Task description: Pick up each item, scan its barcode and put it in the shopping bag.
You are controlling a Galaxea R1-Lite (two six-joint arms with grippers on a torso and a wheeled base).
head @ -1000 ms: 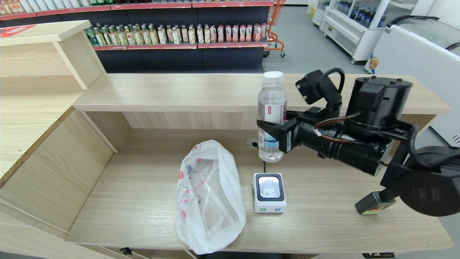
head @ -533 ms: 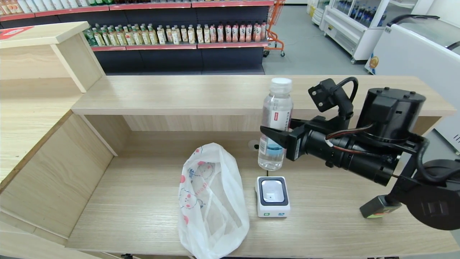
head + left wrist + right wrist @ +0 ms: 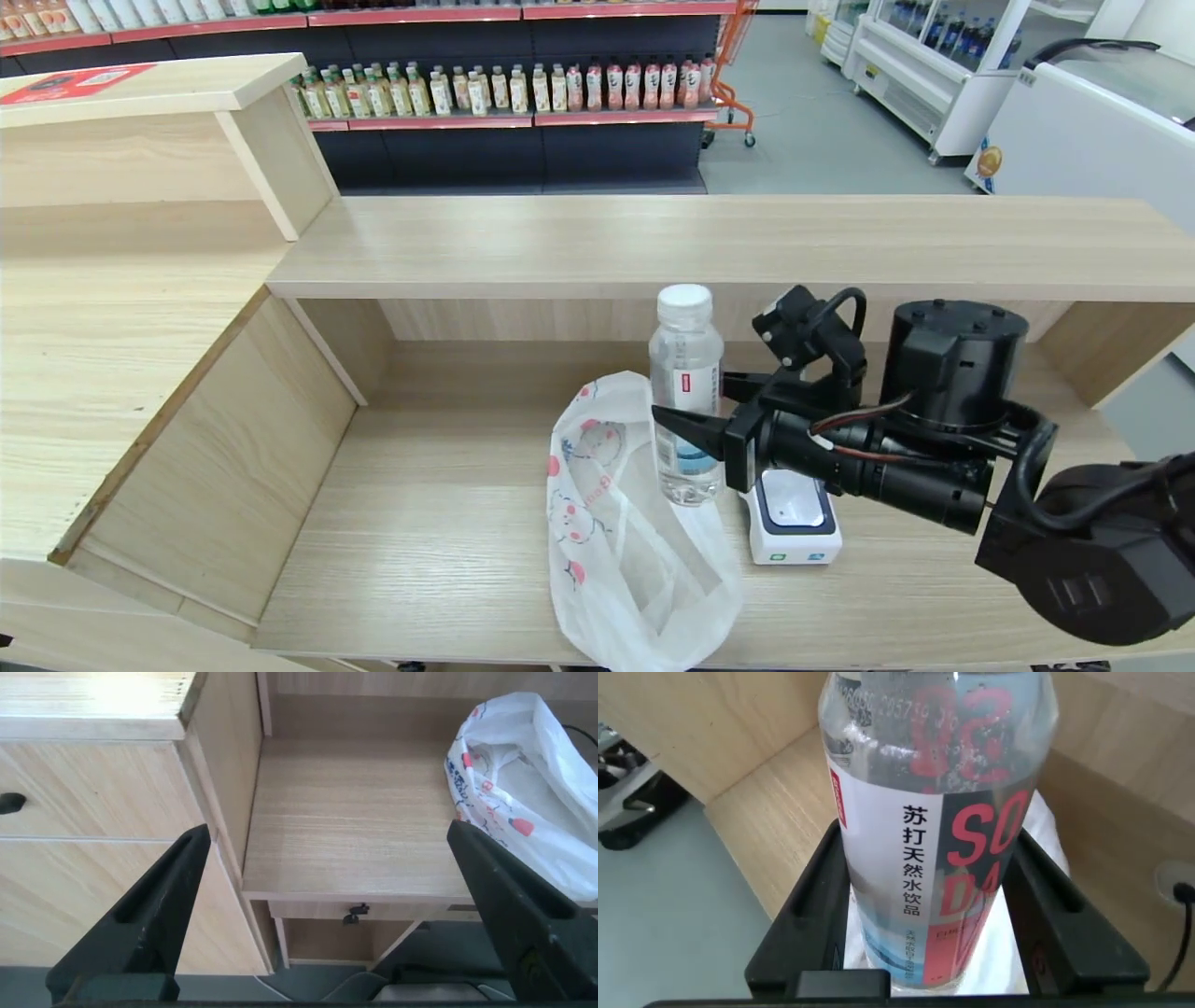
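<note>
Bottle [image 3: 686,392] is pinched upright by right gripper [image 3: 695,411], brought lower, from behind scanner [image 3: 794,523] to shopping bag [image 3: 616,523] edge. Left gripper [image 3: 329,835] is held spread wide.

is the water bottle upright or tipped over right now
Upright: the bottle stands vertical with its white cap on top, clamped in the right gripper, close to the shopping bag.

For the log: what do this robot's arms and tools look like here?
All matte black. The right arm is built of cylindrical segments with a drum-shaped joint housing; thin red and white wires run along it, and a black cable loops over the wrist camera mount. The right tool and left tool have flat, tapering black fingers.
</note>
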